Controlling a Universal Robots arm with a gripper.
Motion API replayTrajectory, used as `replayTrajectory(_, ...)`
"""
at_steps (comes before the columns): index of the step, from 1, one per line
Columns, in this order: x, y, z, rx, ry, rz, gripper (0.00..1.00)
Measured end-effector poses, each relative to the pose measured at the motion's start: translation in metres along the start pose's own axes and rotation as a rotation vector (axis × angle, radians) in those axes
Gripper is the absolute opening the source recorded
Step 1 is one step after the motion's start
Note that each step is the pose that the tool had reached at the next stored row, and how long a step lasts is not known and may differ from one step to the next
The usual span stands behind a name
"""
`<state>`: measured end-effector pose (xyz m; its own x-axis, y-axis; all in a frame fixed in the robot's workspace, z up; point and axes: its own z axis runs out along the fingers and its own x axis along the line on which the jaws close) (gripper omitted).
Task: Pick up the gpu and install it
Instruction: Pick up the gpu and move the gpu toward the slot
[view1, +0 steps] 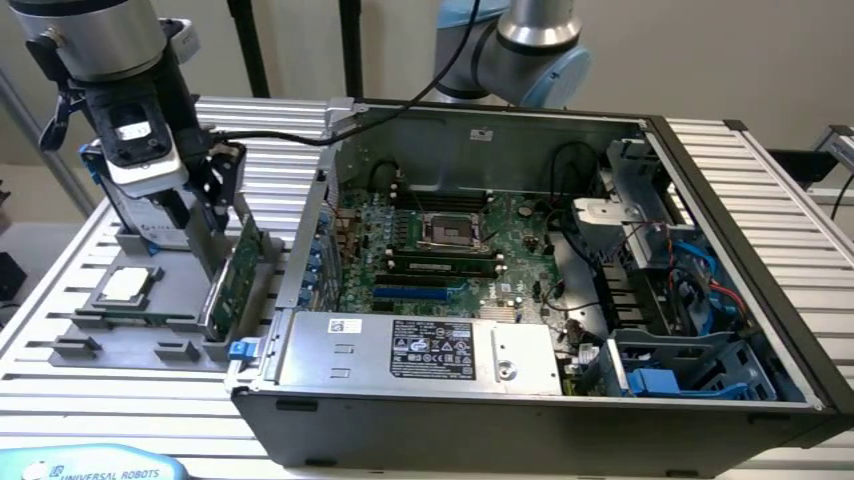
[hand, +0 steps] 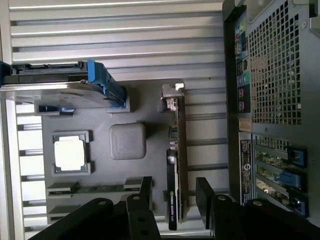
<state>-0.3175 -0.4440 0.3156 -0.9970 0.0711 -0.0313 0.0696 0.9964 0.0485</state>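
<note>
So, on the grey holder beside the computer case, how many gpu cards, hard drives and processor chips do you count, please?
gpu: 1
hard drive: 1
processor chip: 1
Total on the grey holder: 3

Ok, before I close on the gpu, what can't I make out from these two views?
- gpu faces: wrist view sees it edge-on between the open gripper.
- gpu's upper part: exterior view, partly covered by the gripper.
- How low the gripper sits: cannot tell in either view.
- Motherboard near edge: exterior view, behind the power supply.
- Hard drive: wrist view, cut off by the frame edge.
</note>
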Motion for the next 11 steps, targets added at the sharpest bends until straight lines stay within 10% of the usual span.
replayTrajectory(11,0.000,-0.0043,0.0198,-0.0009,-0.0140,-0.001,0.48)
